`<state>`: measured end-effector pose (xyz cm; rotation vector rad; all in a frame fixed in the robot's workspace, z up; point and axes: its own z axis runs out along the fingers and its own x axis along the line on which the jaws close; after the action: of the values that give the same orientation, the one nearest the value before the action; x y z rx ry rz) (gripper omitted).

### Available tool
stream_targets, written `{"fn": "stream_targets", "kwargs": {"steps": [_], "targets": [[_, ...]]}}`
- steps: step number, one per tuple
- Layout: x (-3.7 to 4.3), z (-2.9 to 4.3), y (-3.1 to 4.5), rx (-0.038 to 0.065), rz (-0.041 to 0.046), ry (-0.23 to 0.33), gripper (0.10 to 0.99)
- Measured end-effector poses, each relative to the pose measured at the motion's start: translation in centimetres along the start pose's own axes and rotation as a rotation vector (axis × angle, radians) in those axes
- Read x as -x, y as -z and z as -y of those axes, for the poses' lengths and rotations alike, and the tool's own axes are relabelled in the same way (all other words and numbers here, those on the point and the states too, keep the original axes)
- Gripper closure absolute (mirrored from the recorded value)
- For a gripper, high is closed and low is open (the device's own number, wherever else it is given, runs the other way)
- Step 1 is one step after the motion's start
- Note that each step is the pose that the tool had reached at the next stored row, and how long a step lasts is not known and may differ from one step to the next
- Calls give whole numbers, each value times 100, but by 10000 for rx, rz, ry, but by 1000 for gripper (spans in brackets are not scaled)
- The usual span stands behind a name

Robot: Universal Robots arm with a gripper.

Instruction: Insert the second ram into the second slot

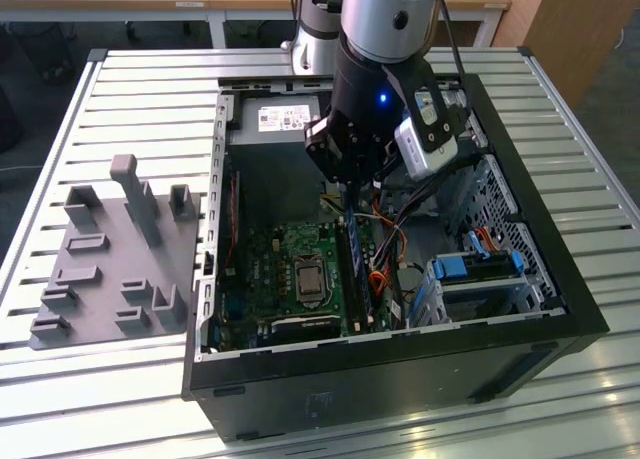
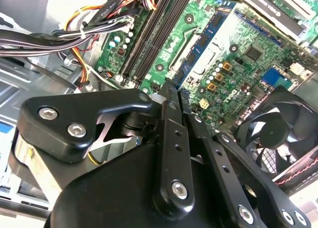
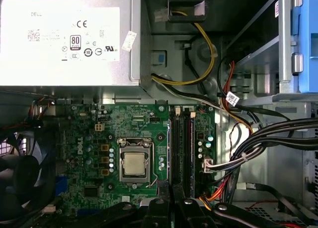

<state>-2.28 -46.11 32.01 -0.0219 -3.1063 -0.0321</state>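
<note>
1. The open computer case [image 1: 400, 389] sits on the slatted table [image 1: 100, 399], with a fixture plate [image 1: 110, 269] just beside it on the exterior view's left.
2. Inside, the motherboard [image 1: 270, 269] lies on the case floor, the power supply [image 1: 275, 119] behind it at the far wall.
3. The memory slots [image 1: 352, 264] run between the processor socket [image 1: 305, 276] and the drive cage [image 1: 480, 274].
4. The gripper [image 1: 350, 194] hangs over the slots' far end.
</note>
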Motion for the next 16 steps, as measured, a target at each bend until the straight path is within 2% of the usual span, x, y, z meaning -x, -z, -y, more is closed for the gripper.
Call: {"fn": "stream_targets", "kwargs": {"steps": [6, 16], "targets": [[5, 0, -23, -1, -1, 77, 949], [9, 2, -107, 7, -1, 100, 949]]}}
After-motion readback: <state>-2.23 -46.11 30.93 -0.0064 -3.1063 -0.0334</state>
